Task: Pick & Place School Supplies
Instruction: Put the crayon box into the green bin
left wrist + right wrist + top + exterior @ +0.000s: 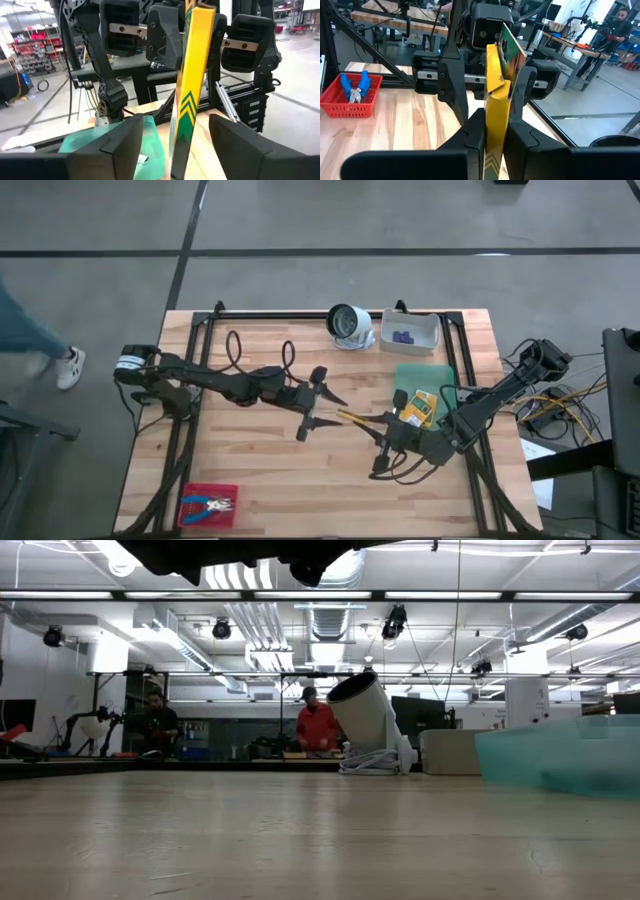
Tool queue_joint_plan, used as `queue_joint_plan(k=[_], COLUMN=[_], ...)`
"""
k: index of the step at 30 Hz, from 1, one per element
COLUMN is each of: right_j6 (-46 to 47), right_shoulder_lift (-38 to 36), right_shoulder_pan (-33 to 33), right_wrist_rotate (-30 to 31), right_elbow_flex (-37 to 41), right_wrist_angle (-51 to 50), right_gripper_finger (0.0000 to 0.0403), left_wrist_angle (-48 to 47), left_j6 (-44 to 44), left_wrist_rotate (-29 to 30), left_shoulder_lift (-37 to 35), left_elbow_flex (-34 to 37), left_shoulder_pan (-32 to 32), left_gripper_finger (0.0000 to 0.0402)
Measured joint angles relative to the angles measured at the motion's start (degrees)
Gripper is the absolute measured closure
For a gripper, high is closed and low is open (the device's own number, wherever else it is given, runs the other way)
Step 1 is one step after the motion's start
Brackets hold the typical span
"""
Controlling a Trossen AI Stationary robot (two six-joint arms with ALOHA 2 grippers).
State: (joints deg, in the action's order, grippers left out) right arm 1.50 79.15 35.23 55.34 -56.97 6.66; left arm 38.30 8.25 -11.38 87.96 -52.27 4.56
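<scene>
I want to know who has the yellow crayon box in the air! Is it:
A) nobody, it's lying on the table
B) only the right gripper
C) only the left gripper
B: the right gripper is shut on the crayon box, while the left gripper is open around it.

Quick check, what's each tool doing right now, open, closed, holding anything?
Left tool: open, holding nothing, its fingers either side of the crayon box.
Right tool: closed on that crayon box, holding it above the table.
</scene>
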Motion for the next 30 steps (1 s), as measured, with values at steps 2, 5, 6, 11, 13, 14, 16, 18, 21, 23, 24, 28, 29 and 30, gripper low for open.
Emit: queue_joint_plan(k=[2, 5, 6, 11, 13, 14, 16, 18, 21, 23, 24, 28, 29, 30], right_j6=[0.02, 0.02, 0.2, 2.55, 2.82, 2.79, 2.58, 2.93, 7.14, 10.55, 12.48, 21.07, 22.83, 24.54], right_shoulder_lift=[0.0, 0.0, 0.0, 0.0, 0.0, 0.0, 0.0, -0.33, -1.27, -2.08, -2.5, -3.88, -4.15, -4.34], right_shoulder_pan=[0.01, 0.01, 0.01, 0.15, 0.49, 0.79, 1.79, 3.18, 5.39, 7.05, 7.7, 9.22, 9.2, 9.19], right_wrist_rotate=[0.03, 0.1, 0.1, 0.15, 0.61, 1.44, 4.04, 7.43, 11.79, 13.08, 13.54, 14.03, 14.1, 14.14], right_elbow_flex=[0.0, 0.0, 0.0, 0.0, 0.0, 0.0, 0.0, 0.0, 0.0, 0.0, 0.0, 0.0, 0.0, -0.02], right_wrist_angle=[0.02, 0.0, 0.0, -0.38, -0.53, -0.58, -0.87, -1.93, -4.38, -6.8, -8.15, -13.09, -14.28, -15.52], right_gripper_finger=[0.0365, 0.0365, 0.0365, 0.0365, 0.0365, 0.0365, 0.0365, 0.0365, 0.0365, 0.0364, 0.0364, 0.0364, 0.0364, 0.0364], left_wrist_angle=[-0.42, -0.83, -0.96, -4.71, -7.41, -9.14, -13.77, -19.0, -27.52, -31.66, -32.12, -30.19, -29.48, -28.8], left_j6=[-2.12, -6.57, -7.2, -5.33, -5.09, -5.07, -5.01, -4.87, -3.82, -3.99, -4.51, -5.62, -5.8, -6.2], left_wrist_rotate=[-0.19, -0.88, -1.03, -2.42, -2.57, -2.6, -2.58, -2.58, -2.58, -2.61, -2.85, -5.82, -6.19, -6.41], left_shoulder_lift=[0.0, 0.0, 0.0, -1.15, -2.49, -3.31, -5.49, -8.09, -11.78, -13.6, -14.4, -16.81, -17.3, -17.76], left_elbow_flex=[0.0, 0.0, 0.0, 0.02, 0.02, 0.02, 0.02, 0.02, 0.04, 0.48, 1.11, 4.63, 5.68, 6.75], left_shoulder_pan=[0.0, 0.02, 0.02, 0.02, 0.02, 0.02, 0.02, 0.0, 0.0, 0.03, 0.18, 0.56, 0.67, 0.74], left_gripper_finger=[0.0166, 0.0168, 0.0168, 0.017, 0.017, 0.017, 0.017, 0.017, 0.017, 0.017, 0.017, 0.017, 0.017, 0.017])
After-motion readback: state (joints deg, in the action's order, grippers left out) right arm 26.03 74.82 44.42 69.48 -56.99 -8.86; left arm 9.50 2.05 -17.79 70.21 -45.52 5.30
